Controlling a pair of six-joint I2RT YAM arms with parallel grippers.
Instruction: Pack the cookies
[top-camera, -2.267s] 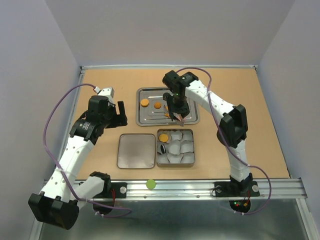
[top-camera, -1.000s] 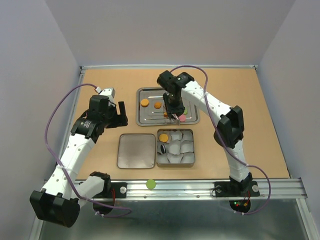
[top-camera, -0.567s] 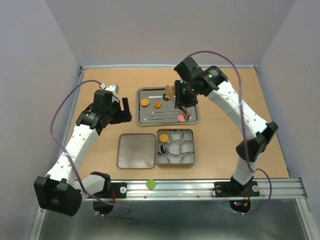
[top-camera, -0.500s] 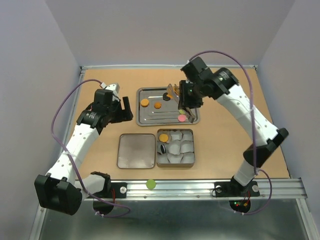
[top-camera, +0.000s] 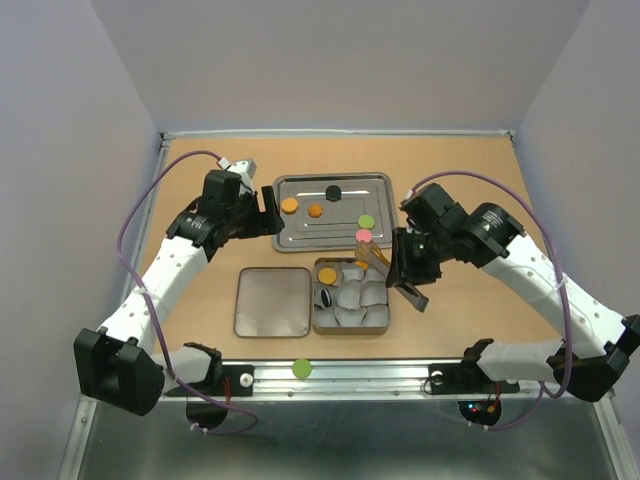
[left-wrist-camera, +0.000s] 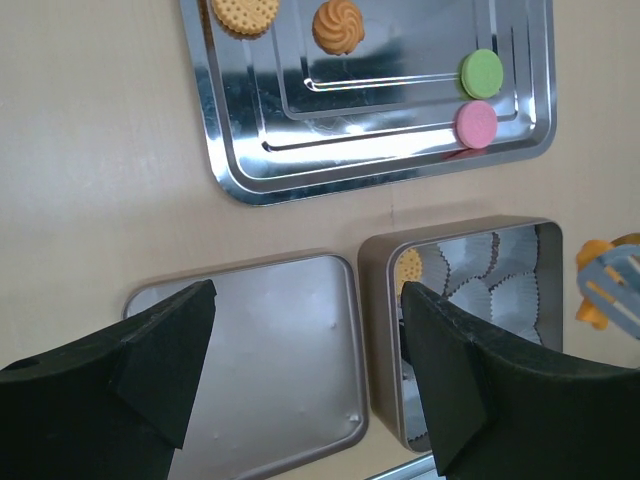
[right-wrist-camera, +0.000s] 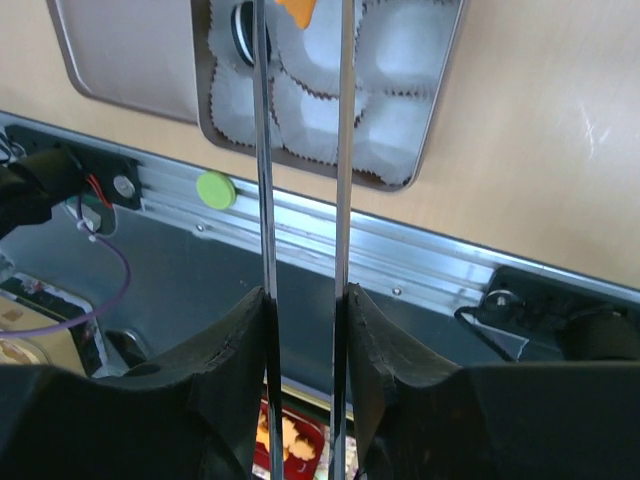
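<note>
On the steel tray (top-camera: 385, 240) lie two orange cookies (top-camera: 289, 205), a black one (top-camera: 333, 191), a green one (top-camera: 366, 221) and a pink one (top-camera: 363, 236). The open tin (top-camera: 350, 327) holds white paper cups, with an orange cookie (top-camera: 327, 274) and a black cookie (top-camera: 325, 296) in its left cups. My right gripper (top-camera: 405, 268) is shut on metal tongs (right-wrist-camera: 342, 150), whose tips pinch an orange cookie (right-wrist-camera: 296, 10) above the tin's upper right cups. My left gripper (left-wrist-camera: 305, 370) is open and empty, hovering left of the tray.
The tin's lid (top-camera: 272, 301) lies flat just left of the tin. A green round disc (top-camera: 301, 368) sits on the aluminium rail at the near edge. Purple cables loop beside both arms. Grey walls close off three sides of the table.
My right arm has swung from over the tray to the tin, carrying the orange cookie in the tongs. My left gripper has moved right, closer to the tray's left edge.
</note>
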